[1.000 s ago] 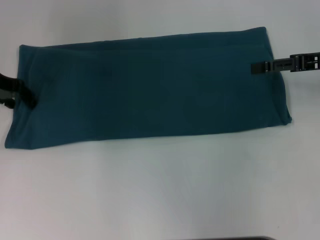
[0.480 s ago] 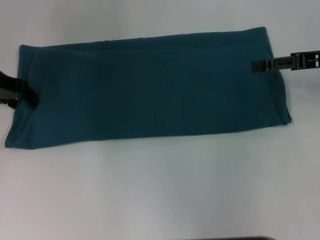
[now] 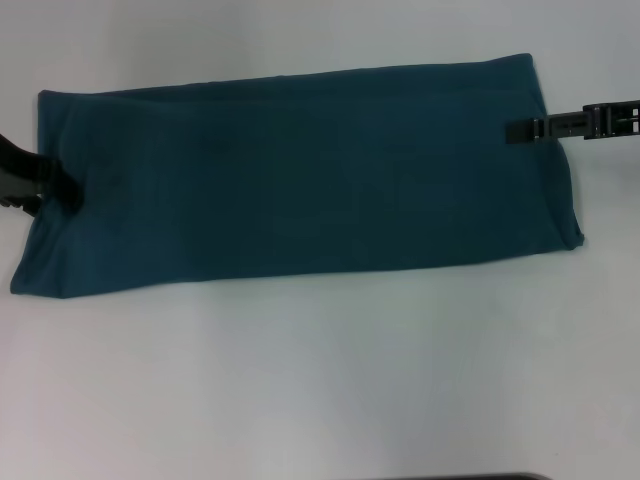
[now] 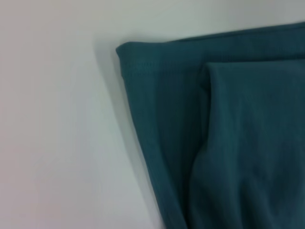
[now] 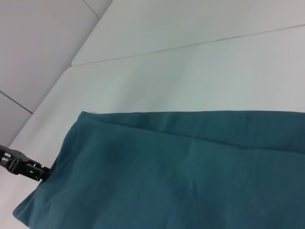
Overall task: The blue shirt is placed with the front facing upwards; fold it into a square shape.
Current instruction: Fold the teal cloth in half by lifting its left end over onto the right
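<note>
I am seeing one blue shirt [image 3: 300,175], folded into a long strip, lying flat across the upper half of the white table [image 3: 320,380]. My two grippers are touching its ends: the left gripper [image 3: 60,188] at the middle left edge, the right gripper [image 3: 520,130] at the upper right. I cannot tell if either is open or closed. No writing is showing.

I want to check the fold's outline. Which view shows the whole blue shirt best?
The head view: the blue shirt lies there as one full long band. The left wrist view shows one corner, the right wrist view one end.
</note>
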### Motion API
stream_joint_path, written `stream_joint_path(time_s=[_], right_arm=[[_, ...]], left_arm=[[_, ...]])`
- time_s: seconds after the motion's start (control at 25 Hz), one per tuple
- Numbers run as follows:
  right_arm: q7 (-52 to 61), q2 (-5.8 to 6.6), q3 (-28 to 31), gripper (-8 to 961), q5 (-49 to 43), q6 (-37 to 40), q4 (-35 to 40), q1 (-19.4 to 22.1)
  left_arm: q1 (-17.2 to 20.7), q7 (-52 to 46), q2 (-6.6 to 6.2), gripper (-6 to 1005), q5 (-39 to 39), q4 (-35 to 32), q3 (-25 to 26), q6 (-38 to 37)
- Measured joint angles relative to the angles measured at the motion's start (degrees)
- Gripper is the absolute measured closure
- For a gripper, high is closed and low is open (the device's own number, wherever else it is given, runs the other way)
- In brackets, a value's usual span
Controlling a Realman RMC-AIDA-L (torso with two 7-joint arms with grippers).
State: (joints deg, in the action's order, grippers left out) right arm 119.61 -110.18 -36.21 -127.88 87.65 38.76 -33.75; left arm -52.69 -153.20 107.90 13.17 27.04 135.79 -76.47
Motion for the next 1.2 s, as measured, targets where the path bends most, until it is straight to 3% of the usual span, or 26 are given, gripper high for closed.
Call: stream_joint_path(time_s=[0.68,0.8,1.2], right_arm=[[0.00,-0.03,0.00,38,0.00,-0.02,0.00,-0.09],[0.00,-0.03,0.00,38,0.00,0.01,0.00,-0.09],[0.00,-0.03,0.00,37,0.00,0.11,0.21,-0.09]], left_arm=[[0.18,-0.41,0.20,484,-0.42,0.28,-0.40,1.24],[0.20,-0.42,0.20,652,-0.43,0.29,-0.42,1.25],[0.31,-0.35,0.30,677,-0.52,0.19,-0.62,1.76]])
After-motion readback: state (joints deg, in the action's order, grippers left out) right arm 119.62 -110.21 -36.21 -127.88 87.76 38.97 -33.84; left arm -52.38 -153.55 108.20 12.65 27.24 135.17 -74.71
